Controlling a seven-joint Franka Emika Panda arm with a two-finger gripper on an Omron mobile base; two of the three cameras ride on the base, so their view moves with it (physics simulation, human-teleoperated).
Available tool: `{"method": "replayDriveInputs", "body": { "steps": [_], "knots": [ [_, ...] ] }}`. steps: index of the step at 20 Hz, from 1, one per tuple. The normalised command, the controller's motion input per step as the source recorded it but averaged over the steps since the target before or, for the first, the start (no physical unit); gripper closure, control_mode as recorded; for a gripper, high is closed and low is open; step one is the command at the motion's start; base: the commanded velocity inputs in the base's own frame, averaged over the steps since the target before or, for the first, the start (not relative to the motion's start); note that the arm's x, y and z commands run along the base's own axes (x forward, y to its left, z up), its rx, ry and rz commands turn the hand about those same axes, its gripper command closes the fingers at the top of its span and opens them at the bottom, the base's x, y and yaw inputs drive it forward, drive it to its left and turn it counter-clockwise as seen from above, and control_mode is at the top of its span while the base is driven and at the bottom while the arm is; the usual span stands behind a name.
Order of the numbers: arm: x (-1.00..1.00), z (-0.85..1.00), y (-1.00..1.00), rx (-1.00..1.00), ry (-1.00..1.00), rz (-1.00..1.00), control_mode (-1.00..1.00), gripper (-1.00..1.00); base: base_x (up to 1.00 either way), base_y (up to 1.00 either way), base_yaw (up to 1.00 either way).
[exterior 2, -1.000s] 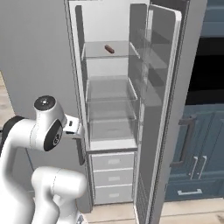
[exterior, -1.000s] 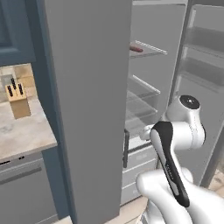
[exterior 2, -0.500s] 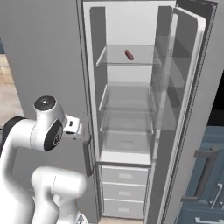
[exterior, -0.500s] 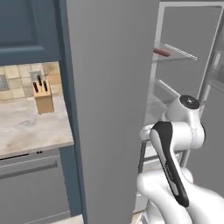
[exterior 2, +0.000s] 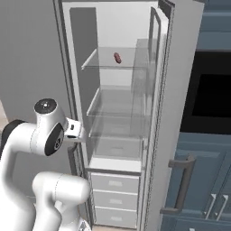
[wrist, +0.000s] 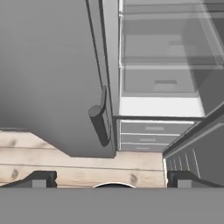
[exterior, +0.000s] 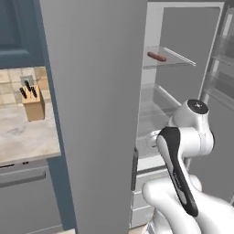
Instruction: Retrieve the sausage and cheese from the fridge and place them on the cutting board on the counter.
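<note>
You are looking at evenly lit, soft, slightly blurry renders; the tall light-grey fridge (exterior 2: 135,113) interior is glowing pale, shadows staying faint.

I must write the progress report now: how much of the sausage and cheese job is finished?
Done: the right door of the tall light-grey fridge stands open. In hand: nothing; the open gripper is empty, low before the fridge. Left: the small reddish-brown sausage lies on the upper glass shelf; fetch it and the cheese, then board both.
</note>
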Motion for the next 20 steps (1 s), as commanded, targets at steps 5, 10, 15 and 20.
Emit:
{"method": "replayDriveInputs", "body": {
  "steps": [5,10,15,20],
  "knots": [
    [0.0,0.0,0.0,0.0,0.0,0.0,1.0,-1.0,0.42,-0.3,0.01],
    [0.0,0.0,0.0,0.0,0.0,0.0,1.0,-1.0,0.28,-0.44,0.0],
    [0.0,0.0,0.0,0.0,0.0,0.0,1.0,-1.0,0.07,-0.31,0.0],
    [0.0,0.0,0.0,0.0,0.0,0.0,1.0,-1.0,0.28,-0.1,0.01]
  ]
}}
